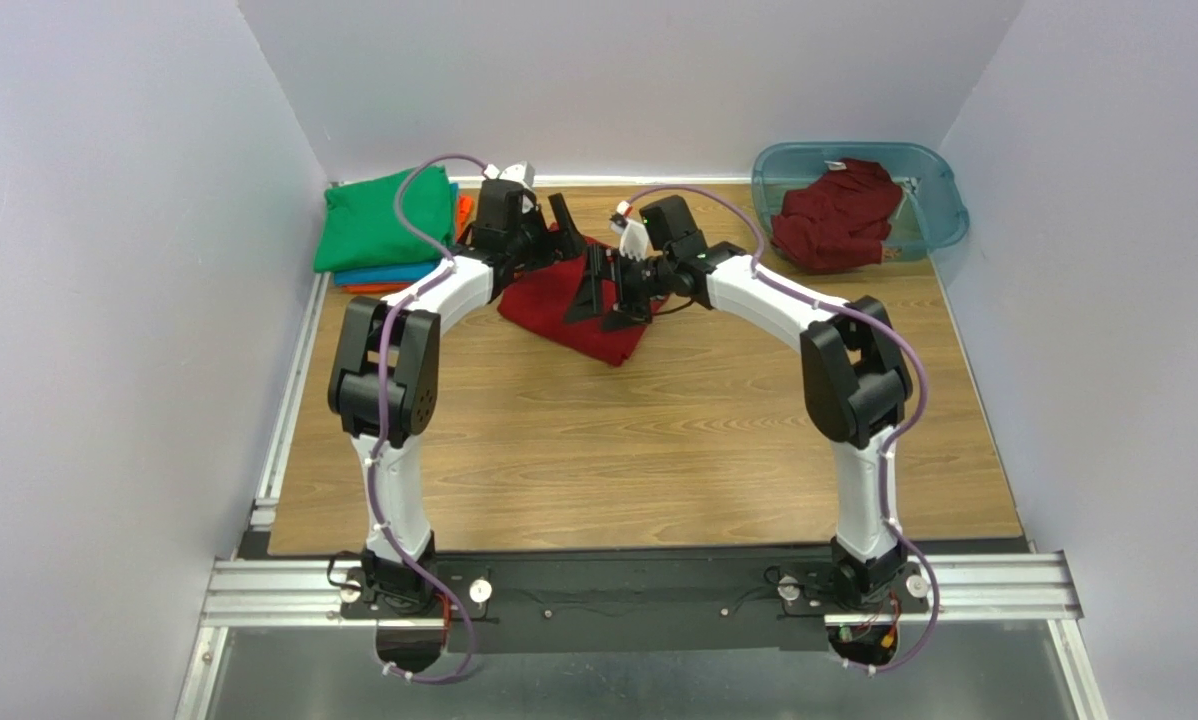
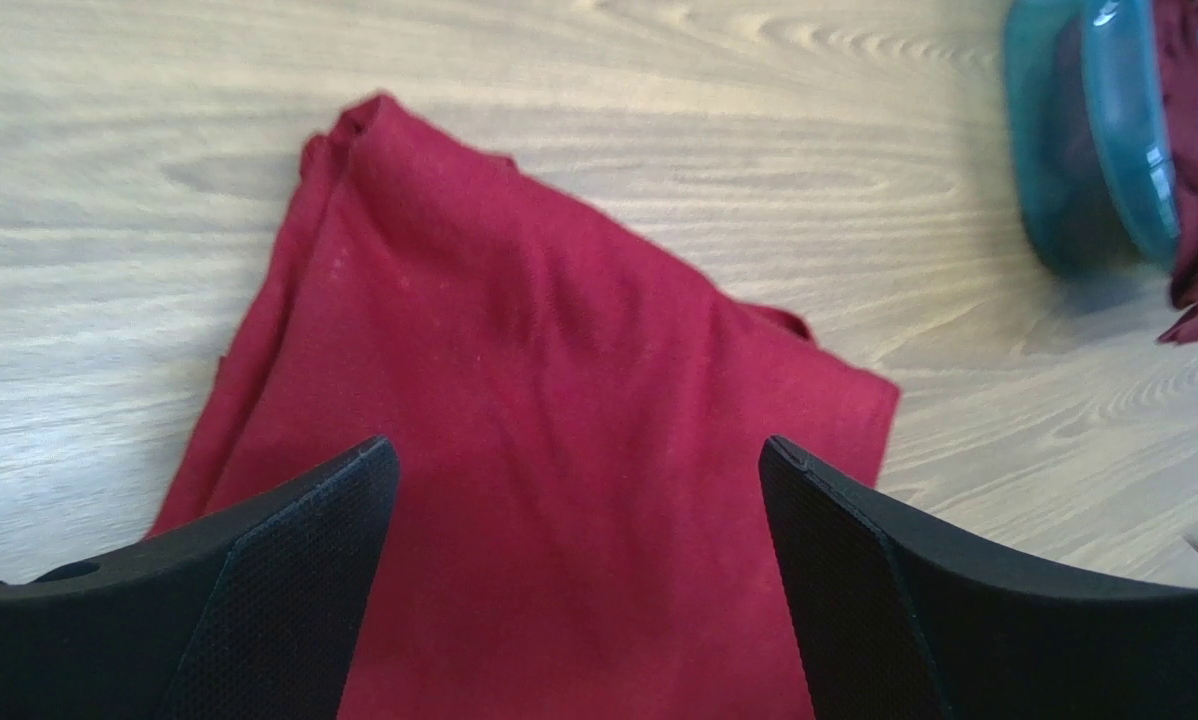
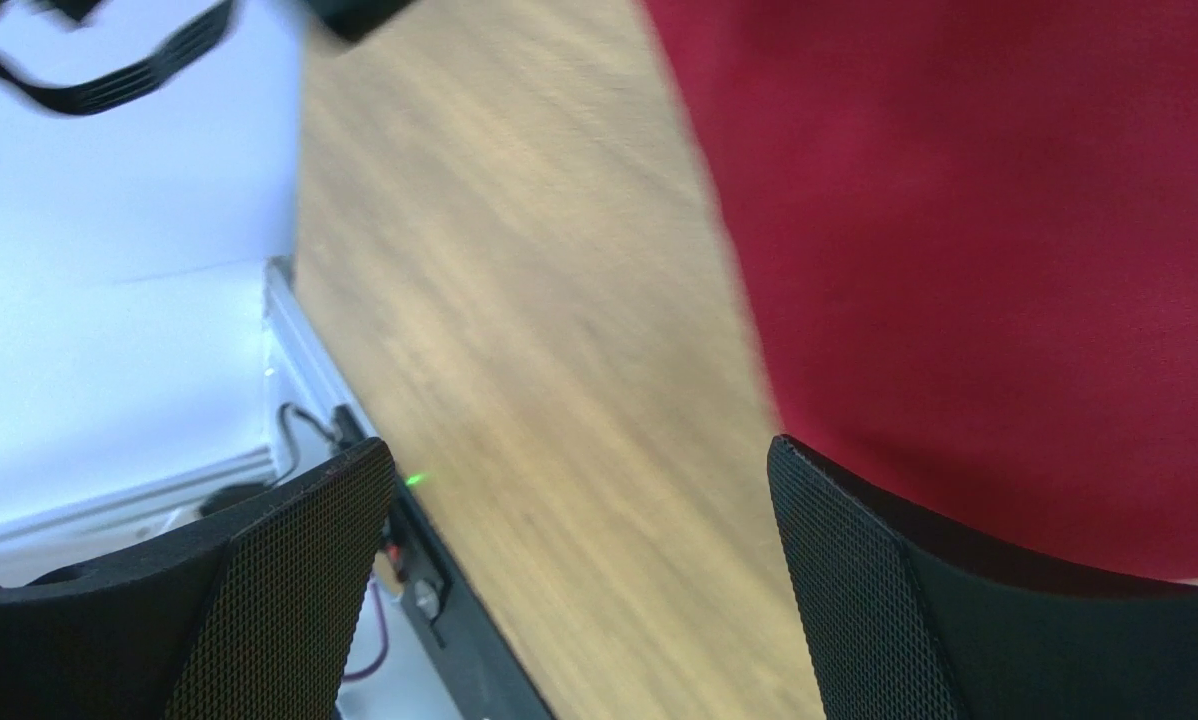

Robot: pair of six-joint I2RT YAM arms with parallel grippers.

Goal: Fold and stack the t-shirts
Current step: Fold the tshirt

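A folded dark red t-shirt (image 1: 568, 311) lies on the table's far middle; it also shows in the left wrist view (image 2: 560, 450) and the right wrist view (image 3: 996, 255). My left gripper (image 1: 560, 240) hovers open over its far left part, nothing between the fingers. My right gripper (image 1: 608, 288) is open at its right side, empty. A green t-shirt (image 1: 384, 221) tops a stack at the far left, with blue (image 1: 384, 276) and orange (image 1: 466, 206) edges showing under it. A second dark red t-shirt (image 1: 837, 215) lies crumpled in the tub.
A translucent teal plastic tub (image 1: 933, 192) stands at the far right corner, also in the left wrist view (image 2: 1079, 150). White walls enclose the table on three sides. A metal rail (image 1: 635, 588) with the arm bases runs along the near edge.
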